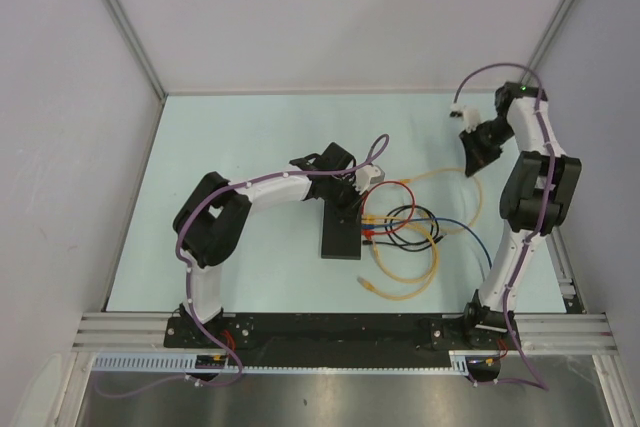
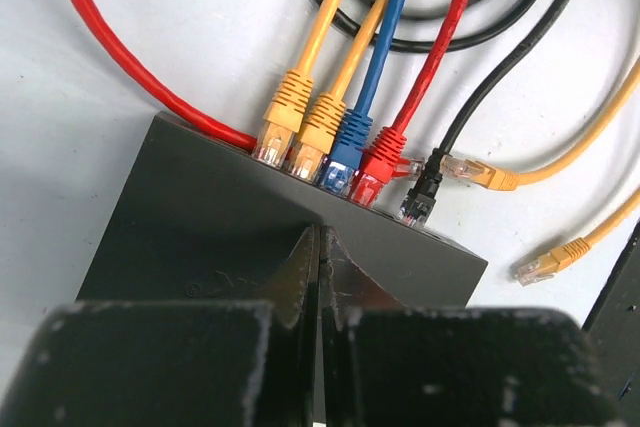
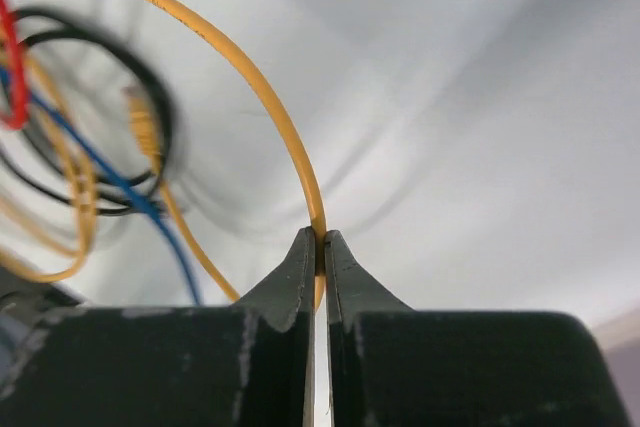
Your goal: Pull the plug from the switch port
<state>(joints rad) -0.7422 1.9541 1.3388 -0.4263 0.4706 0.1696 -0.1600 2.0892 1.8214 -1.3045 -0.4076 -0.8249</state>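
**Switch pinned by left gripper; right gripper clamped on yellow cable**

**Left wrist view.** The left gripper (image 2: 318, 239) has its fingers together, with the tips pressed on the top face of the switch (image 2: 200, 217). Only this view resolves the socket row on the far edge of the box. Five plugs are seated there: two yellow plugs (image 2: 300, 132), one blue plug (image 2: 345, 152), one red plug (image 2: 373, 169) and one black plug (image 2: 420, 192). Just beyond the row, two loose yellow plugs (image 2: 478, 174) lie on the table, apart from the switch. One red cable (image 2: 120, 57) reaches the left end of the row; its end is hidden.

**Right wrist view.** The right gripper (image 3: 319, 242) is clamped on one yellow cable (image 3: 270, 107), which arcs up and to the left. The cables behind it are blurred.

**Overhead view.** This is the only view that shows both arms together. The switch (image 1: 338, 237) lies near the centre of the table (image 1: 220, 147), under the left gripper (image 1: 350, 197). The right gripper (image 1: 478, 155) stands at the far right, well apart from the switch, and the yellow cable (image 1: 440, 175) runs from it toward the cable loops beside the switch.
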